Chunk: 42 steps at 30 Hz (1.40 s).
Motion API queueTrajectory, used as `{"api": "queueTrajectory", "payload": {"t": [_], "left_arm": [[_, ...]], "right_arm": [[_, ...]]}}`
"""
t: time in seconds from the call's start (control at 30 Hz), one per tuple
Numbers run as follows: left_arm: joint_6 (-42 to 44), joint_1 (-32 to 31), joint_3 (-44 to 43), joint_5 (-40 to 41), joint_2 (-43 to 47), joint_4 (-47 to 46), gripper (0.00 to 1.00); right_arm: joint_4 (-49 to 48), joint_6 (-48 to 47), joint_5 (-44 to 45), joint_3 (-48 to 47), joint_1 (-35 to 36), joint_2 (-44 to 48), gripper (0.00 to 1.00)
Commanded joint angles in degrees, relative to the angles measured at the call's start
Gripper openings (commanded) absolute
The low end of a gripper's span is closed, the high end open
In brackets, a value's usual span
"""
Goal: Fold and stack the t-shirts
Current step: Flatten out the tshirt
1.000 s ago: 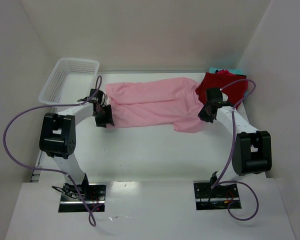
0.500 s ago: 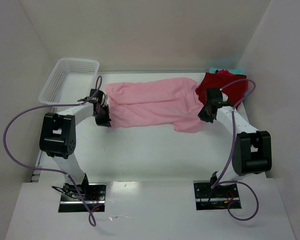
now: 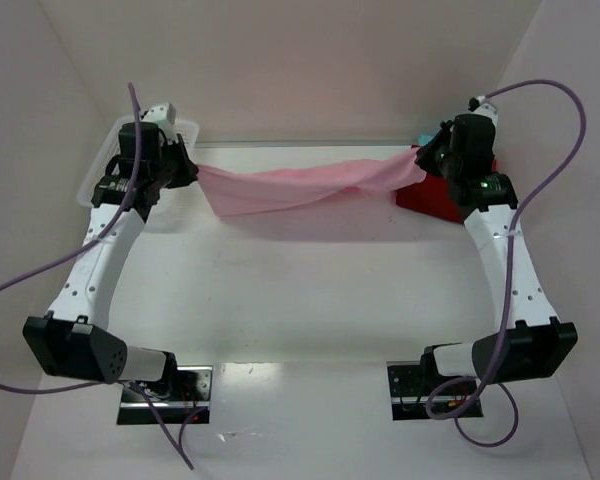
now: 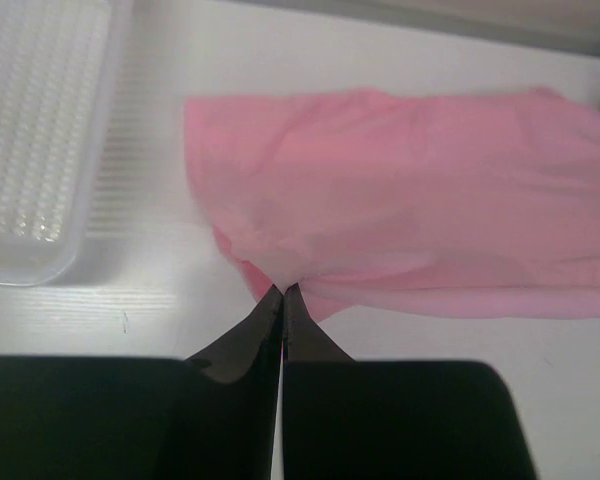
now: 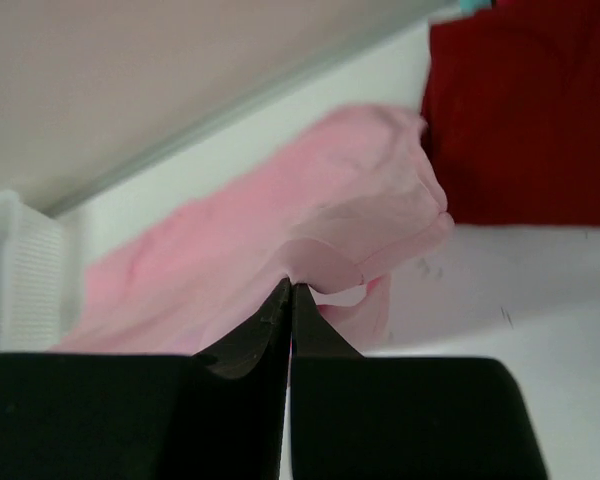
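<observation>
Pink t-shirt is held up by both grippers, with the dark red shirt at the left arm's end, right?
No: the dark red shirt lies at the right arm's end, per the top view. Left gripper and right gripper do hold the pink t-shirt up.

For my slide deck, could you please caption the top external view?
Left gripper and right gripper hold the pink t-shirt stretched above the table.

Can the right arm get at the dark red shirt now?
Probably not yet: the dark red shirt lies close by, but the right claw is shut on the pink shirt.
</observation>
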State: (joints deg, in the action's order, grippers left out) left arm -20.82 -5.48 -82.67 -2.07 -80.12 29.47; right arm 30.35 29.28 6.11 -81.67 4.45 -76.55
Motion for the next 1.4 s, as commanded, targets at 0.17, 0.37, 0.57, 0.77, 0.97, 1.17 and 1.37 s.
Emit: {"api": "queueTrajectory", "payload": {"t": [0.17,0.37,0.57,0.77,0.97,1.17,1.37], "left_arm": [[3.1,0.3,-10.0,5.8,10.1,-2.3,0.00],[3.7,0.3,-15.1,9.0,17.3,-4.2,0.00],[2.5,0.3,-18.3,9.5,23.8,-2.0,0.00],[1.9,0.3,-19.0,8.7,27.8,2.6,0.00],[1.4,0.3,-13.6,8.7,26.4,4.9,0.00],[0.8,0.3,-5.1,7.3,17.9,-1.4,0.00],[0.8,0.3,1.1,5.1,8.2,-8.1,0.00]], "right_arm": [[-9.4,-3.2,-4.3,-14.2,-0.3,9.7,0.00],[-12.6,-3.7,-4.3,-19.7,-0.3,14.4,0.00],[-11.1,-3.0,-4.7,-22.3,-0.3,21.3,0.00],[-10.6,-0.1,-8.9,-19.5,-0.3,25.5,0.00],[-6.7,2.1,-6.6,-11.8,-0.3,27.6,0.00],[-8.6,2.1,-3.8,-2.2,-0.3,20.8,0.00],[-16.3,3.3,-3.2,9.1,-0.3,13.6,0.00]]}}
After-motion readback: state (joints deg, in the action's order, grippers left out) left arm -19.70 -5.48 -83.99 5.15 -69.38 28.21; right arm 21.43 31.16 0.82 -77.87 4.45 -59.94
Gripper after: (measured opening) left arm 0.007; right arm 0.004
